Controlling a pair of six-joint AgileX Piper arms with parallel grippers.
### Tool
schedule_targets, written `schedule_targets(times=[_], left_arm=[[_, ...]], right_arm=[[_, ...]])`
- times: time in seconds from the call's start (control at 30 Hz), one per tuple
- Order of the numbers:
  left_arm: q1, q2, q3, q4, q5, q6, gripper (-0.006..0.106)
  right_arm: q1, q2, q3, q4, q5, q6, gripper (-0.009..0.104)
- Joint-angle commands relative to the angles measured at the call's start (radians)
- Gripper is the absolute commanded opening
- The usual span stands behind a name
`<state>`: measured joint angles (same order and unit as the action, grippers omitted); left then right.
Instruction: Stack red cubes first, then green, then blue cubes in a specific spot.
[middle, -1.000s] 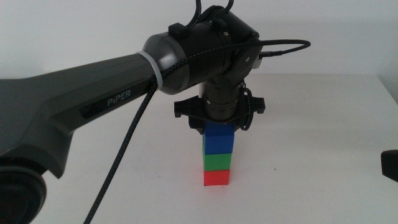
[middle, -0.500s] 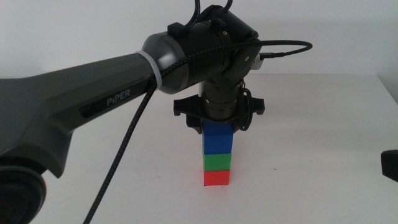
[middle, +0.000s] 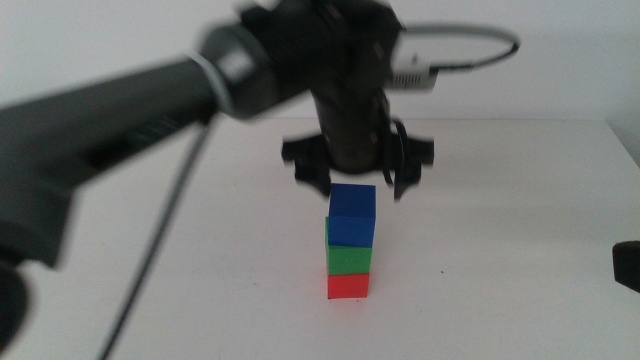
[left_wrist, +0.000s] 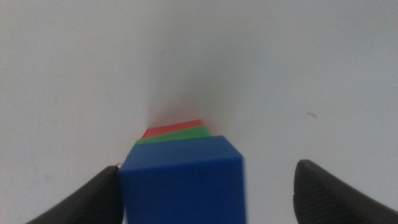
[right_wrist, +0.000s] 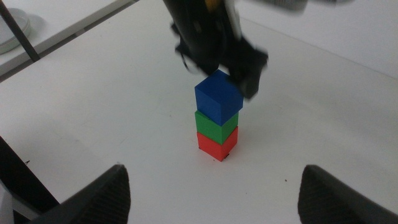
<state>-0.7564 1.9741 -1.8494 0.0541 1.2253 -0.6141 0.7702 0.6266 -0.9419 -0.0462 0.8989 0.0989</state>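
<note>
A three-cube stack stands mid-table: the red cube (middle: 348, 286) at the bottom, the green cube (middle: 349, 259) on it, the blue cube (middle: 351, 215) on top, turned slightly askew. My left gripper (middle: 355, 178) hovers just above the blue cube, open and blurred by motion. In the left wrist view its jaws stand wide apart either side of the blue cube (left_wrist: 183, 183), with green (left_wrist: 177, 135) and red (left_wrist: 171, 129) edges showing beyond it. My right gripper (right_wrist: 214, 186) waits open near the table's right side, facing the stack (right_wrist: 216, 124).
The left arm's thick dark body (middle: 110, 150) and its cable (middle: 160, 250) cross the left half of the table. The right arm's tip (middle: 627, 265) shows at the right edge. A pale round dish (right_wrist: 12, 31) lies off the table.
The left gripper has lifted up off the blue cube, which stays on the stack. The arm is now blurred by motion. The right arm has not moved.
</note>
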Motion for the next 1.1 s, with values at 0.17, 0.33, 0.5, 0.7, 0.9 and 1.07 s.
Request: schedule_targets(times=[0.17, 0.33, 0.5, 0.7, 0.9, 1.07], left_arm=[[0.081, -0.243, -0.044, -0.114, -0.004, 0.423, 0.092], [0.120, -0.452, -0.035, 0.034, -0.004, 0.545, 0.092], [0.198, -0.717, 0.086, 0.098, -0.004, 0.614, 0.092], [0.416, -1.064, 0.346, 0.077, -0.004, 0.634, 0.092], [0.665, -1.332, 0.629, -0.009, -0.217, 0.666, 0.092], [0.706, -1.428, 0.727, -0.078, -0.293, 0.666, 0.092]], right_arm=[[-0.003, -0.002, 0.003, -0.003, -0.009, -0.002, 0.091], [-0.003, -0.002, 0.003, -0.003, -0.009, -0.002, 0.091], [-0.003, -0.002, 0.003, -0.003, -0.009, -0.002, 0.091], [-0.003, -0.002, 0.003, -0.003, -0.009, -0.002, 0.091], [-0.003, -0.002, 0.003, -0.003, -0.009, -0.002, 0.091], [-0.003, -0.002, 0.003, -0.003, -0.009, -0.002, 0.091]])
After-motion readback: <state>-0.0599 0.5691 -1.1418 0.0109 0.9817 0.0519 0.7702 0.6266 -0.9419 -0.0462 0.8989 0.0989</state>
